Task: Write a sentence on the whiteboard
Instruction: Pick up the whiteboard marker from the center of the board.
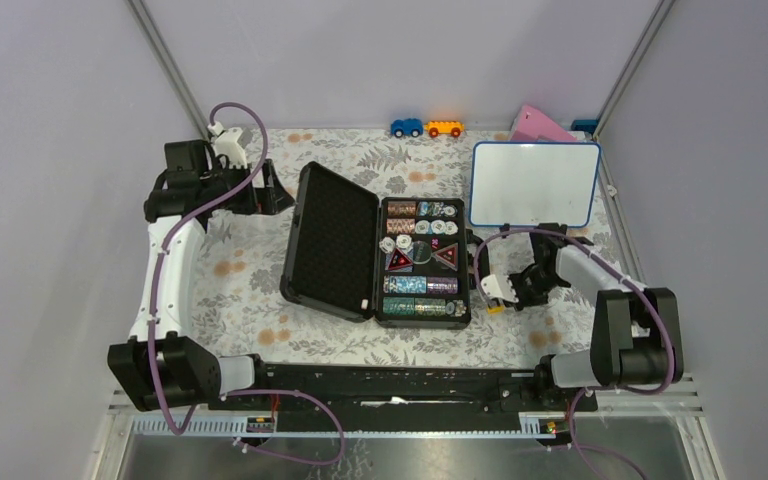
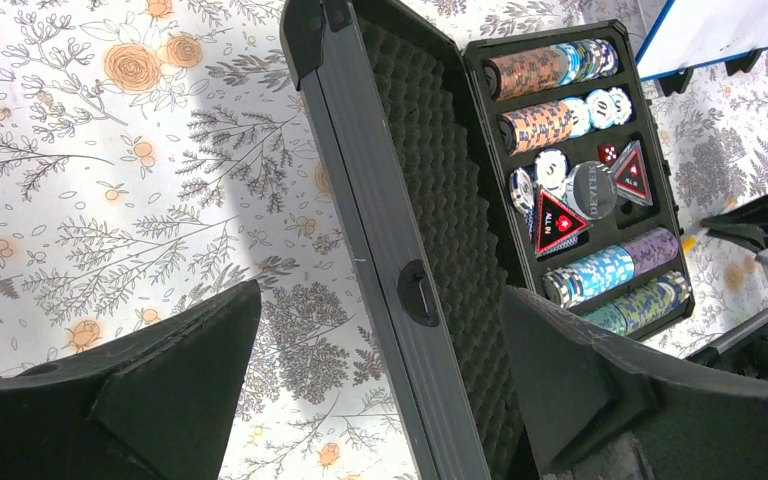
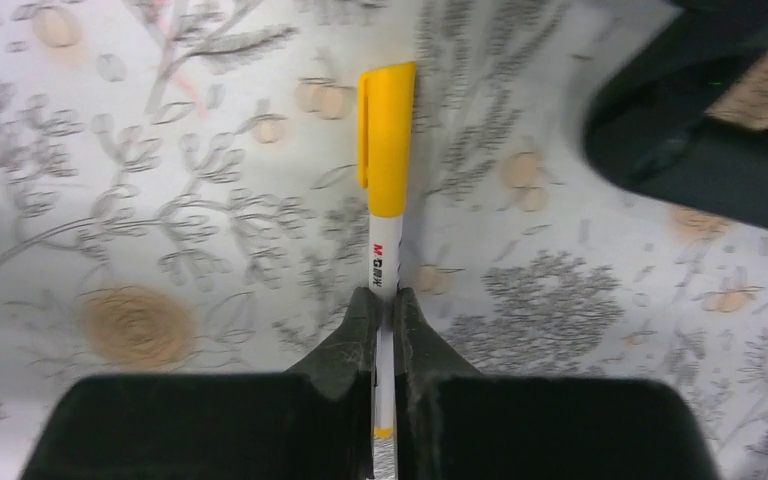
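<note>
The whiteboard (image 1: pixel 533 183) stands at the back right, blue-framed, on two black feet; its corner also shows in the left wrist view (image 2: pixel 720 25). Its face looks plain white and no sentence shows on it. A marker (image 3: pixel 387 140) with a white barrel and a yellow cap points away from my right gripper (image 3: pixel 381 300), which is shut on the barrel just over the floral cloth. From above, that gripper (image 1: pixel 510 293) sits in front of the board, near the case's right side. My left gripper (image 1: pixel 270 190) hangs at the back left, open (image 2: pixel 380 295) and empty.
An open black case (image 1: pixel 332 240) lies mid-table, its tray full of poker chips (image 1: pixel 420 285). A blue toy car (image 1: pixel 406 127), an orange toy car (image 1: pixel 443 128) and a pink wedge (image 1: pixel 540 125) line the back edge. Grey walls close in on both sides.
</note>
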Motion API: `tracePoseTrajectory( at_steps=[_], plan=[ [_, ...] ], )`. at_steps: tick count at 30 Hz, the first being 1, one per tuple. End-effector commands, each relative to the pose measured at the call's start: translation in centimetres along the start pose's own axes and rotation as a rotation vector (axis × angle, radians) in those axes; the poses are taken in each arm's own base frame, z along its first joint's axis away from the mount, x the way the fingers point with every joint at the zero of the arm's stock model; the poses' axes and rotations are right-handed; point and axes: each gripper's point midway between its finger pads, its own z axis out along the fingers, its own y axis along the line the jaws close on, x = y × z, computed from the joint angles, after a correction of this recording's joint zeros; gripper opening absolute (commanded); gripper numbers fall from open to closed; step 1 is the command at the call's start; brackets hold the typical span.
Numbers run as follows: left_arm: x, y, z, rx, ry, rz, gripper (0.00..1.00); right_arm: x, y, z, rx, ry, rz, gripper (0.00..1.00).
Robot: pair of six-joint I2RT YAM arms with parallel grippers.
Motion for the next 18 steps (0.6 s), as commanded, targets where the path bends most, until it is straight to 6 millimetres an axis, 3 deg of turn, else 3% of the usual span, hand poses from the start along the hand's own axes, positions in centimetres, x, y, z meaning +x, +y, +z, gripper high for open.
tracePoseTrajectory(
  at_steps=[1, 10, 14, 18],
  plan=[
    [-2.6, -0.8, -0.6, 0.014, -0.066, 0.039, 0.99, -0.3, 3.6, -0.8, -0.064, 0.026, 0.012, 0.0],
    [-4.0, -0.7, -1.0, -0.009, -0.073, 0.074, 0.99, -4.3, 2.7, -6.5, -0.019, -0.067, 0.16, 0.0],
    [-5.7, -1.5, -1.7, 0.008, -0.103, 0.107, 0.99, -8.2, 0.4, -10.4, 0.047, -0.209, 0.26, 0.0],
    [-6.6, -4.2, -1.7, 0.12, -0.107, 0.137, 0.99, -12.9, -2.6, -14.2, 0.087, -0.418, 0.378, 0.0]
  ],
)
